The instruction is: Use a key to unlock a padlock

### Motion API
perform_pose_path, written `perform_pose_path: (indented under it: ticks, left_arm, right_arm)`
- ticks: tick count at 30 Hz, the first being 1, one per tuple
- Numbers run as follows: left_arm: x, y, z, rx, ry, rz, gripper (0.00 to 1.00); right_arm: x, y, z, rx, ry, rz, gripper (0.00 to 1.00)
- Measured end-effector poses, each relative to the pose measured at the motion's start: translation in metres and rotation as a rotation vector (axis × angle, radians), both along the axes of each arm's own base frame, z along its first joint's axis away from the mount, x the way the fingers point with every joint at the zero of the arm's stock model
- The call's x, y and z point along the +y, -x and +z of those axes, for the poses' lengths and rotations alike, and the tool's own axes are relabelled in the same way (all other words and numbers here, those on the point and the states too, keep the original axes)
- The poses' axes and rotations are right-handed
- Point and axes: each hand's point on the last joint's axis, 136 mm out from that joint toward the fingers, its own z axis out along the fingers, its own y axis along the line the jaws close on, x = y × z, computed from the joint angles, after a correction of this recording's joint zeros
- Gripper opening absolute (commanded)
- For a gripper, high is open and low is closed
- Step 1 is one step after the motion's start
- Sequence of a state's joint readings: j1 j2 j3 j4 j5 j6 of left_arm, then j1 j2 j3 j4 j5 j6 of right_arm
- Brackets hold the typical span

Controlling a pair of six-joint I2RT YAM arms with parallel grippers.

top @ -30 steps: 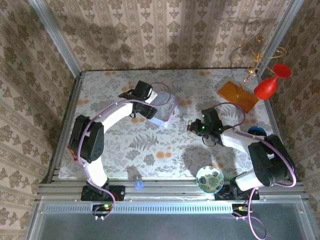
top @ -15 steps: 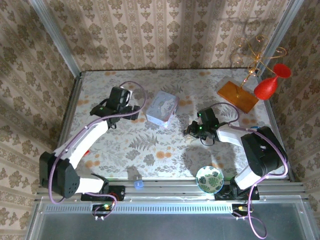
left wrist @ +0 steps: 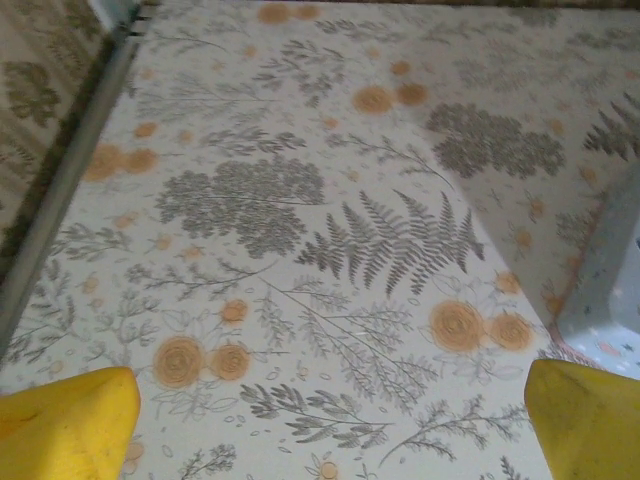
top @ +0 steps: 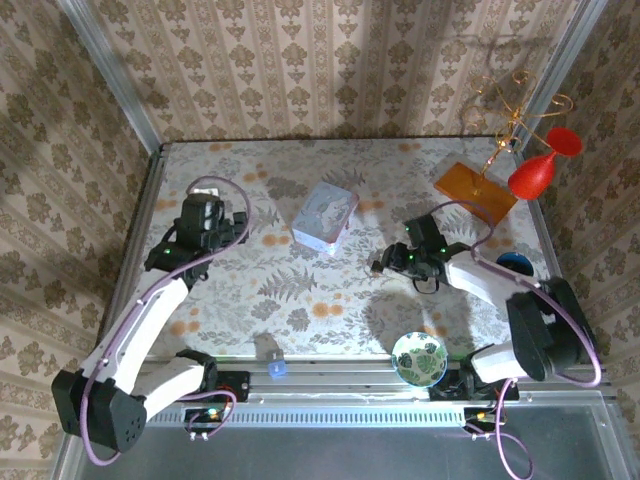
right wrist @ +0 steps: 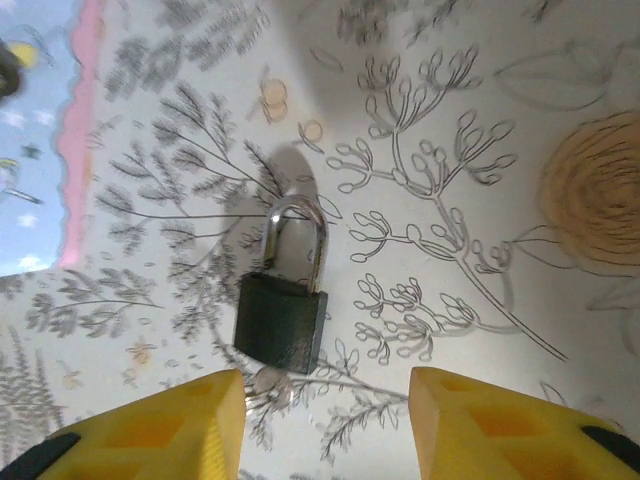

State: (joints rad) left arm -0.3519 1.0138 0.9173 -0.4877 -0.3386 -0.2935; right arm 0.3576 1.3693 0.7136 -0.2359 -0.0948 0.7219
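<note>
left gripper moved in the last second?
Yes. The left gripper has pulled off to the left, away from the tin box. It was right at the box a second ago.

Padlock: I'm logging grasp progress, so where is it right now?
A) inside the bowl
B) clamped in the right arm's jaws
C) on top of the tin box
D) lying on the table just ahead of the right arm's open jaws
D: the padlock lies flat on the table beyond the right gripper, whose jaws stand apart, touching nothing.
</note>
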Motion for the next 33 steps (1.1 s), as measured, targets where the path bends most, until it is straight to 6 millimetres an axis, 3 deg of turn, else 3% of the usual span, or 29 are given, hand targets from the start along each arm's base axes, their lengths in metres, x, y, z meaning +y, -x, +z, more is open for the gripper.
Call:
perform_pose_path:
  ticks: [6, 8, 9, 21, 28, 33]
  left_arm:
    - [0.026, 0.009, 0.004, -0.115, -0.006, 0.115, 1.00]
    - [0.033, 0.012, 0.001, -0.158, -0.011, 0.143, 1.00]
    - [0.035, 0.013, -0.002, -0.179, -0.014, 0.154, 1.00]
    - [0.054, 0.014, -0.079, -0.315, -0.157, 0.155, 1.00]
    - [0.073, -0.007, -0.103, -0.275, -0.164, 0.140, 1.00]
    - [0.060, -0.024, -0.118, -0.273, -0.158, 0.051, 1.00]
  right_arm:
    - [-0.026, -0.001, 0.063, -0.218, 0.085, -0.034, 0.83]
    - [-0.037, 0.000, 0.077, -0.284, 0.131, -0.044, 0.98]
    - [-0.044, 0.001, 0.083, -0.317, 0.161, -0.058, 1.00]
    - [-0.112, 0.008, 0.080, -0.497, 0.456, -0.167, 1.00]
    - [-0.133, 0.003, 0.080, -0.611, 0.592, -0.173, 1.00]
    - [-0.151, 0.000, 0.084, -0.662, 0.646, -0.210, 1.00]
